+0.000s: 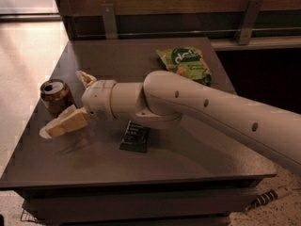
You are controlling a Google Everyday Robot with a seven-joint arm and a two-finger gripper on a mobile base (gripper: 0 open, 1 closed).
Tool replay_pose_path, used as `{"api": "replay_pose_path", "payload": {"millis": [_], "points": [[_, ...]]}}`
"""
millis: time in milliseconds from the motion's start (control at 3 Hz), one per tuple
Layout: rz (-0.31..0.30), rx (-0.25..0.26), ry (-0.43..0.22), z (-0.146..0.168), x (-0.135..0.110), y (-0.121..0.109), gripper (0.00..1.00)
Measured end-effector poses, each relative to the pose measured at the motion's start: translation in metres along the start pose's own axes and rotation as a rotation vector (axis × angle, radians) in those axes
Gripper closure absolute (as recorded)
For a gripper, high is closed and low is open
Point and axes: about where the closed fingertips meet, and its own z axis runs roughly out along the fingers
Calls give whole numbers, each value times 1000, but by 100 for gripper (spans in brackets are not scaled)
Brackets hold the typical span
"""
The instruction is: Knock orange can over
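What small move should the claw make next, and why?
Probably closing the fingers around the orange can. The can stands upright near the table edge, not yet tipped, and the open claw sits right beside it.

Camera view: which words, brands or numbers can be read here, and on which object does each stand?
Green bag: white brand word, too blurred to read.
Orange can: dark marks, unreadable.
Black bar: pale print, too small to read.
Gripper, open beside the can at the left of the view: no text.
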Motion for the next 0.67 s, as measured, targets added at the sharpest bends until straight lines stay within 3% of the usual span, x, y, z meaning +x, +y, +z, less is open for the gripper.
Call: {"api": "replay_pose_path", "payload": {"millis": [333,667], "points": [[-2,-4,0,2,-1,2,14],[-4,-7,-1,3,-2,3,38]]}}
